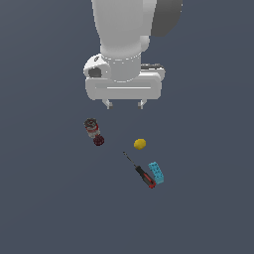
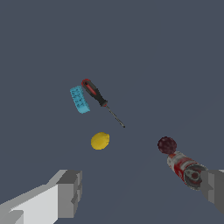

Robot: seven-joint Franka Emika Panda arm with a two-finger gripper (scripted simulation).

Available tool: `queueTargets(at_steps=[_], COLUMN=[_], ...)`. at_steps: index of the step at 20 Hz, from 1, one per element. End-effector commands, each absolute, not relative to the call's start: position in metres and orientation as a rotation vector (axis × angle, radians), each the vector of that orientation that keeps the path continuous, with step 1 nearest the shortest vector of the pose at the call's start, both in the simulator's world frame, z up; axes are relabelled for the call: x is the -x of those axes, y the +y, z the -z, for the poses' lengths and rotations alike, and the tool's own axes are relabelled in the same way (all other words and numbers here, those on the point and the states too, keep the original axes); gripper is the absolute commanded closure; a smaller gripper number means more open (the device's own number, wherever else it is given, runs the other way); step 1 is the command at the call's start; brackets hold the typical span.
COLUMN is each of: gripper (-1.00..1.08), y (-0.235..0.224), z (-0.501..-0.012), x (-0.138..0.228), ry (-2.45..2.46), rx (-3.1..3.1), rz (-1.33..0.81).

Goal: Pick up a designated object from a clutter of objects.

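**Q:** Between the two fingers, what does the pincer [image 1: 124,103] hold?

**A:** Nothing. Its fingers are spread wide and it hangs above the worktop [image 1: 208,208], clear of every object. In the wrist view one finger shows at each lower corner, with bare worktop between them.

**Q:** Which way does the can [image 1: 92,127] lie from it?

**A:** Off to the exterior view's left and below the pincer, not under its midline. The wrist view puts the can just beside one finger, outside the gap rather than centred in it. The coming move therefore appears to turn on a sideways shift toward the can before any descent.

**Q:** How is the can oriented?

**A:** Upright, judging by the exterior view: a dark metallic end faces upward and the red-and-white label wraps the side. Its long axis seems roughly vertical, so the fingers would close across its round body.

**Q:** What crowds it?

**A:** A berry [image 1: 98,141] sits touching or very nearly touching the can's base, on the side nearer the exterior camera. It is the likeliest obstacle; a finger descending on that side could strike or trap it.

**Q:** And farther out?

**A:** A lemon [image 1: 140,144] lies apart, toward the exterior view's right. Beyond it, a screwdriver [image 1: 141,171] lies flat with its handle just beside a brick [image 1: 157,172]. These three are well apart from the can.
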State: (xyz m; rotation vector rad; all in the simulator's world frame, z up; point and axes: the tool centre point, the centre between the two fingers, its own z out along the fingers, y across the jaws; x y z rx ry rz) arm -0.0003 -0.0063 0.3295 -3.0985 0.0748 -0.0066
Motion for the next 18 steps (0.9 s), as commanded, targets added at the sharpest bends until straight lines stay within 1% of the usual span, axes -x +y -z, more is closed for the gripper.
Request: queueTargets(at_steps=[1, 13, 18], gripper=[-0.92, -0.92, -0.92], y=[-0.006, -0.02, -0.028], z=[-0.33, -0.325, -0.315], x=[0.0, 0.005, 0.007], ry=[0.075, 0.042, 0.074], rx=[3.098, 3.118, 3.117], rz=[0.007, -0.03, -0.029])
